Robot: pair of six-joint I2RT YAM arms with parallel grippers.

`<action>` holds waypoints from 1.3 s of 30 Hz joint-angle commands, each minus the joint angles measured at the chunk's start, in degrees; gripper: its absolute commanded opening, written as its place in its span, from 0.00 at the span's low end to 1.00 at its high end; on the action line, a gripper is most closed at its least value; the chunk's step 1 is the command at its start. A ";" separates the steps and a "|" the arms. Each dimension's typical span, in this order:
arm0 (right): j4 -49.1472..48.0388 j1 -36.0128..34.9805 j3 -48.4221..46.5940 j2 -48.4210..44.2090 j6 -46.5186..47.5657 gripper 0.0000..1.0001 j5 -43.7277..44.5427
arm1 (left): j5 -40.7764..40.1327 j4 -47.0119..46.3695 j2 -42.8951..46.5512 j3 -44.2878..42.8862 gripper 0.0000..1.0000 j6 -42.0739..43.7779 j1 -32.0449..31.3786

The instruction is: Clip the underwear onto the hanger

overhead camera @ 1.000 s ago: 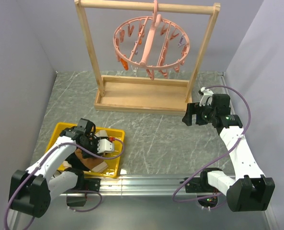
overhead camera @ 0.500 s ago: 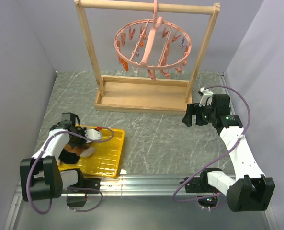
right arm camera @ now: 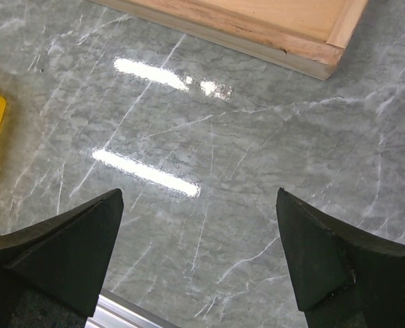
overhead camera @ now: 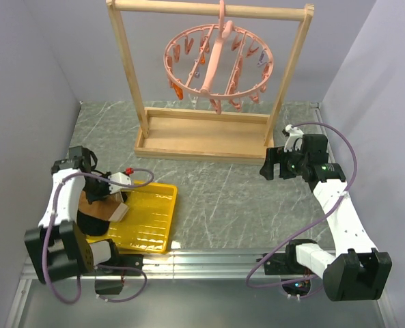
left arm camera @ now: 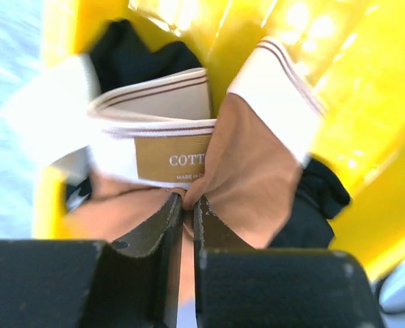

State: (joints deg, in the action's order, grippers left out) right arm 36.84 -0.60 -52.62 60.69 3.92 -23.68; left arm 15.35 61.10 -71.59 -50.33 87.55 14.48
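Note:
The brown underwear (left arm camera: 250,178) with its pale waistband hangs from my left gripper (left arm camera: 187,201), whose jaws are shut on a fold of the brown fabric. In the top view the underwear (overhead camera: 93,205) is lifted at the left end of the yellow tray (overhead camera: 151,219), under my left gripper (overhead camera: 101,193). The salmon-pink hanger (overhead camera: 218,65) with its dangling clips hangs from the wooden rack at the back. My right gripper (overhead camera: 267,166) is open and empty over the table, right of the rack base; its fingers (right arm camera: 65,246) stand wide apart.
The wooden frame rack (overhead camera: 205,137) stands at the back centre. A black garment (left arm camera: 141,58) lies in the yellow tray (left arm camera: 366,102) under the underwear. The rack's base corner (right arm camera: 304,34) shows in the right wrist view. Grey walls close both sides.
My left arm has swung left and back from the tray's middle, carrying the underwear to the tray's left end. The right arm has not moved.

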 commanded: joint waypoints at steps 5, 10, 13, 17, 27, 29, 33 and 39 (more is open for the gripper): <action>-0.63 -0.28 -2.66 0.75 -0.41 1.00 -1.89 | 12.31 17.47 10.24 -10.31 0.00 -1.93 -4.81; -0.19 -0.28 -3.72 0.75 -0.41 1.00 -2.42 | 22.07 15.99 9.73 -21.20 0.00 -16.73 -13.13; 0.42 -0.28 -4.33 0.84 -0.23 1.00 -2.68 | 25.51 12.39 7.36 -28.67 0.00 -27.72 -20.17; 0.78 -0.28 -4.33 0.40 0.12 1.00 -2.51 | 28.05 12.81 4.19 -35.61 0.00 -31.56 -24.58; 7.36 0.34 -6.97 2.76 7.23 1.00 -4.27 | 23.68 -15.21 1.55 -25.45 0.00 -56.51 -53.11; 9.47 1.99 -7.32 3.56 8.47 1.00 -4.44 | 22.10 -17.58 -1.52 -23.42 0.00 -58.27 -56.48; 13.16 7.79 -8.02 4.97 11.27 0.98 -6.81 | 19.11 -21.89 -7.24 -16.49 0.00 -59.95 -62.63; 16.68 8.86 -6.88 4.27 17.33 0.98 -5.41 | 11.73 -24.72 -11.99 -7.08 0.00 -56.36 -64.93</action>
State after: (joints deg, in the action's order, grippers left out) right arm 50.35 8.16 -58.13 65.80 16.64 -28.77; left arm 31.97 39.40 -83.88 -59.13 30.37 -50.41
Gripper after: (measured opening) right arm 0.982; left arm 0.108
